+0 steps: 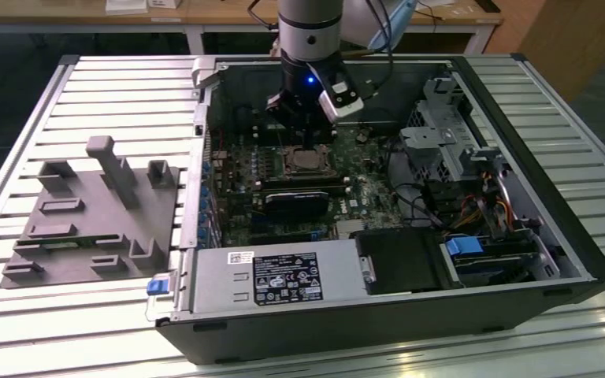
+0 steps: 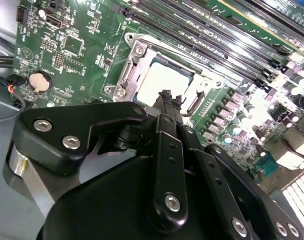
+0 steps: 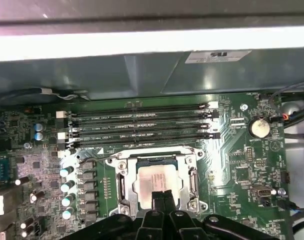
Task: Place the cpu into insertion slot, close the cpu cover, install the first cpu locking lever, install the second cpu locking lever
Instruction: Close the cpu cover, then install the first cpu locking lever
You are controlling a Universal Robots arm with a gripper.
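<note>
Holding the end effector (image 3: 162, 196) closed, both fingertips (image 2: 167, 107) pressed together with nothing visible between them, and pointing it straight down into the open computer case (image 1: 387, 332) in the exterior view. Poising those tips over the nearest edge of the cpu (image 3: 159, 180), the edge farthest from the memory slots (image 3: 142, 125). Touching the metal top or hanging just above it: impossible to tell from either wrist view.

Judging the deciding relation as this: cpu lying directly beneath and just ahead of the tips, on the memory-slot side, making any work on the socket a matter of height rather than sideways reach.

Sitting flat in the insertion slot (image 3: 151, 162), dull silver top level and framed on all four sides. Appearing lowered around the chip, the cpu cover (image 3: 193, 181), showing it through the window, with side rails running away from the end effector toward the memory slots and at right angles to their long axis. Leaving the state of the locking levers undecided, such thin rods being hard to separate from the cover's rim.

Moving outward: a round coin cell (image 3: 258, 127) on the green motherboard (image 3: 232, 165), well apart from the socket; then the case walls; outside them, a grey moulded fixture (image 1: 92, 213) resting on the slatted worktop (image 1: 103, 87) at the exterior view's left.
</note>
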